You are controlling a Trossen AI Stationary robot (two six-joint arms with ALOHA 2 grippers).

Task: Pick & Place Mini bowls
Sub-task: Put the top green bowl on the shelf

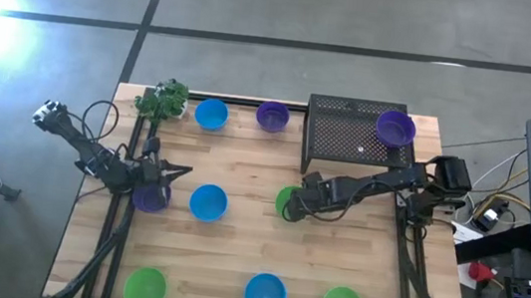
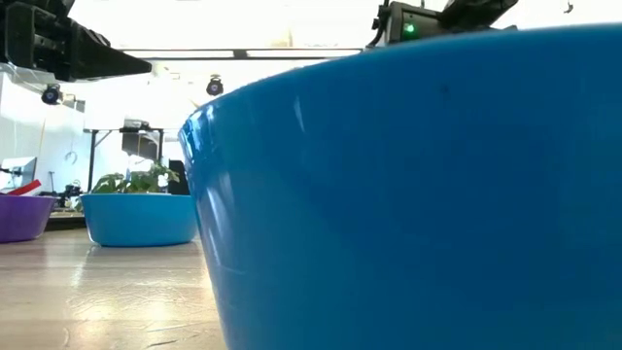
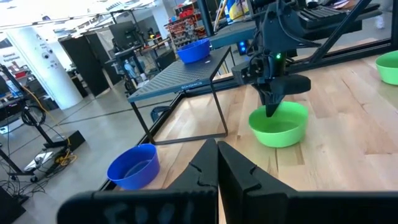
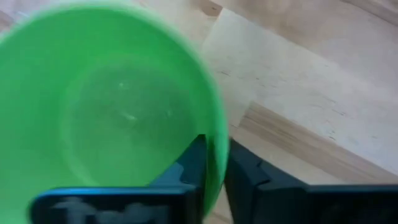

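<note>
At mid-table, the right pincer (image 1: pixel 289 204) pinches the rim of an upright green bowl (image 1: pixel 285 200) (mouth upward).

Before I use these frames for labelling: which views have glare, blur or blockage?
High view: strong glare washes out the floor at the upper left. Low view: a blue bowl close to the lens fills most of the frame, and the room behind is overexposed. Right wrist view: the green bowl is blurred.

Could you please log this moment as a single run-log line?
right pincer: shut on green bowl rim, mid-table | left pincer: shut, over purple bowl
</note>
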